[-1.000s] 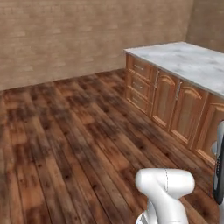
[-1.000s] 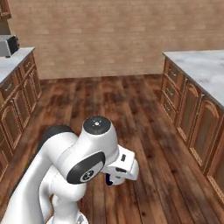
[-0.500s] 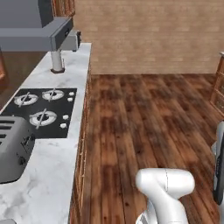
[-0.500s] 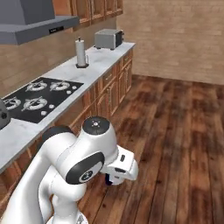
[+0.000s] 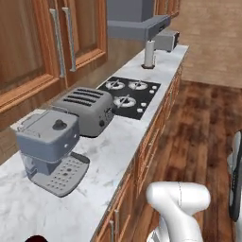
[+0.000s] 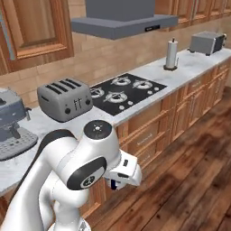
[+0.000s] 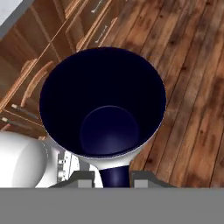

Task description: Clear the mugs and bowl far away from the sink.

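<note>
At the hand, over the wooden floor [image 7: 192, 87] beside the cabinets [image 7: 65, 39], the gripper [image 7: 113, 177] is closed on the narrow lower part of a dark, deep cup [image 7: 103, 103], held mouth toward the camera. It looks rigid, smooth and breakable, probably light; the narrow pinch may slip if jolted.

Home kitchen: marble counter [image 5: 106, 156] with gas hob [image 6: 122, 89], toaster [image 6: 64, 99], coffee machine [image 5: 49, 149], range hood [image 6: 124, 21], wooden cabinets [image 6: 38, 27]
</note>
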Controlling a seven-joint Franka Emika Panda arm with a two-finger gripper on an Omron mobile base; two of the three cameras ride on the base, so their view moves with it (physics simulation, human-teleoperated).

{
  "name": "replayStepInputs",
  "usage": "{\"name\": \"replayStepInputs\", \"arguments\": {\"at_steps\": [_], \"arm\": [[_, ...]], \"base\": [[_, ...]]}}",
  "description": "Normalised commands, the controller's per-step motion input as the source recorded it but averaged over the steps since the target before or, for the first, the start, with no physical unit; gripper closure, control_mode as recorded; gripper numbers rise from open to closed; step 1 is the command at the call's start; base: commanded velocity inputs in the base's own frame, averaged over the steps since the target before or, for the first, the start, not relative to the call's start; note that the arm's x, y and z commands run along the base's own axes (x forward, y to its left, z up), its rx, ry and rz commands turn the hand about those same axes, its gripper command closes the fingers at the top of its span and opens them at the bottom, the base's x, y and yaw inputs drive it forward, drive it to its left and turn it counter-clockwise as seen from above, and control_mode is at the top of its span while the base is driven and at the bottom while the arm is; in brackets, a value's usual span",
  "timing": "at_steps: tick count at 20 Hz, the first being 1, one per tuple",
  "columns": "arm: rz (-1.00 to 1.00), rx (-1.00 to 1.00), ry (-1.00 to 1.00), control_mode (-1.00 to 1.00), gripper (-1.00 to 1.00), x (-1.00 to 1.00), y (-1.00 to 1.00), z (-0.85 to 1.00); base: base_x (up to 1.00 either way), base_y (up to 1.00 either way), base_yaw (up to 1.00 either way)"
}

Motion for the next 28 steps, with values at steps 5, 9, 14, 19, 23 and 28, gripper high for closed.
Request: {"name": "replayStepInputs", "arguments": {"at_steps": [5,9,14,19,23,28], "arm": [[0.0,0.0,0.0,1.0,1.0,0.0,0.0,0.0],[0.0,0.0,0.0,1.0,1.0,0.0,0.0,0.0],[0.0,0.0,0.0,1.0,1.0,0.0,0.0,0.0],[0.0,0.0,0.0,1.0,1.0,0.0,0.0,0.0],[0.0,0.0,0.0,1.0,1.0,0.0,0.0,0.0],[0.0,0.0,0.0,1.0,1.0,0.0,0.0,0.0]], "base": [[-0.75,0.05,0.7],[-0.68,0.27,0.67],[-0.66,0.33,0.6],[-0.45,0.52,0.49],[-0.08,0.68,0.37],[-0.03,0.47,0.3]]}}
